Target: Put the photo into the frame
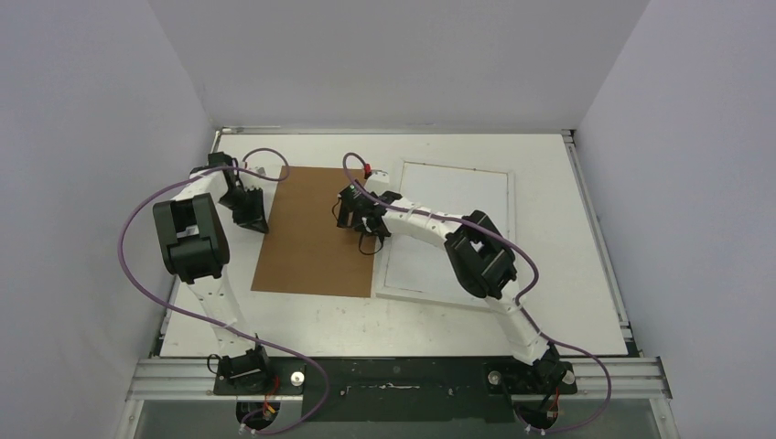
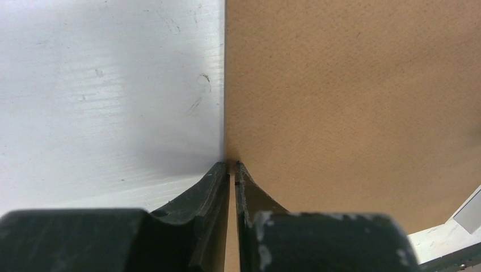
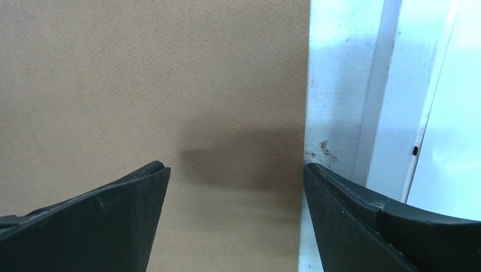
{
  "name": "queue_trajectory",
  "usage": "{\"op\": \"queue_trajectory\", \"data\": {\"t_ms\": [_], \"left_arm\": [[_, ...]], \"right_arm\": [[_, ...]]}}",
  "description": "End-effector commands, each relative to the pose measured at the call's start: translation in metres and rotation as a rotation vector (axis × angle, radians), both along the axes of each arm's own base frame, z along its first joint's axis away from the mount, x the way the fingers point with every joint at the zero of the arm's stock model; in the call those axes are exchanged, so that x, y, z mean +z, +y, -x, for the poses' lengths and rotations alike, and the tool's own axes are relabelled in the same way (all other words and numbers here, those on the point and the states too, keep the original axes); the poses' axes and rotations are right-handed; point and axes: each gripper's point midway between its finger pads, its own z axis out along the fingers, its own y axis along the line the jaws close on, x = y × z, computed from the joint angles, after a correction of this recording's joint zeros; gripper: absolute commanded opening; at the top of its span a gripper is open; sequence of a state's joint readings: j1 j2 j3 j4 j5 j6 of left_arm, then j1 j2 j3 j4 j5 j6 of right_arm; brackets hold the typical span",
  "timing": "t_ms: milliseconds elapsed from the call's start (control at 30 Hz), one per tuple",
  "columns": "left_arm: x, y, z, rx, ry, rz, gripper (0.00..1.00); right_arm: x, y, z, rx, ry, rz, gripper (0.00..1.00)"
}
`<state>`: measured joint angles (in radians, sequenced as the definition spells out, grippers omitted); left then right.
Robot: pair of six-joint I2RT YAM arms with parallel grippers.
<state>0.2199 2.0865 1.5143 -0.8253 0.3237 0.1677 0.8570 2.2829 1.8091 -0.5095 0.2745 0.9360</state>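
The photo is in view. The frame [image 1: 455,166], white-bordered, lies flat on the right half of the table; its border [image 3: 391,113] shows in the right wrist view. The photo, plain brown side up [image 1: 311,238], lies left of it. My left gripper [image 1: 254,218] points down at the photo's left edge [image 2: 225,113]. Its jaws [image 2: 232,164] are shut to a narrow slit, through which I see only brown. My right gripper [image 1: 359,219] hangs open over the photo's right edge [image 3: 309,85]. One fingertip [image 3: 156,170] is above the photo [image 3: 142,85], the other [image 3: 317,170] above the table strip beside the frame.
The white tabletop [image 2: 102,85] is walled in by grey panels left, right and behind. Purple cables loop from both arms over the photo's far corners [image 1: 274,155]. A narrow strip of table [image 3: 334,85] separates photo and frame.
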Motion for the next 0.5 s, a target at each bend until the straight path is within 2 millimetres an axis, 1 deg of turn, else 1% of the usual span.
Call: {"op": "queue_trajectory", "data": {"t_ms": [0, 133, 200, 300, 367, 467], "left_arm": [[-0.021, -0.016, -0.002, -0.013, 0.011, 0.052, 0.08], [-0.030, -0.017, 0.002, -0.012, 0.038, 0.061, 0.05], [-0.033, -0.019, 0.004, -0.014, 0.047, 0.070, 0.02], [-0.033, -0.022, 0.005, -0.015, 0.052, 0.085, 0.00], [-0.034, -0.025, 0.007, -0.019, 0.057, 0.087, 0.00], [-0.035, -0.030, 0.008, -0.027, 0.062, 0.090, 0.00]], "right_arm": [[0.047, 0.047, 0.014, 0.065, 0.021, -0.258, 0.90], [0.054, 0.056, 0.016, 0.075, 0.032, -0.327, 0.90], [0.060, 0.062, 0.017, 0.083, 0.036, -0.372, 0.90], [0.084, 0.071, 0.013, 0.096, -0.005, -0.442, 0.90], [0.105, 0.080, 0.016, 0.131, -0.019, -0.490, 0.90], [0.138, 0.089, 0.019, 0.168, -0.084, -0.514, 0.90]]}}
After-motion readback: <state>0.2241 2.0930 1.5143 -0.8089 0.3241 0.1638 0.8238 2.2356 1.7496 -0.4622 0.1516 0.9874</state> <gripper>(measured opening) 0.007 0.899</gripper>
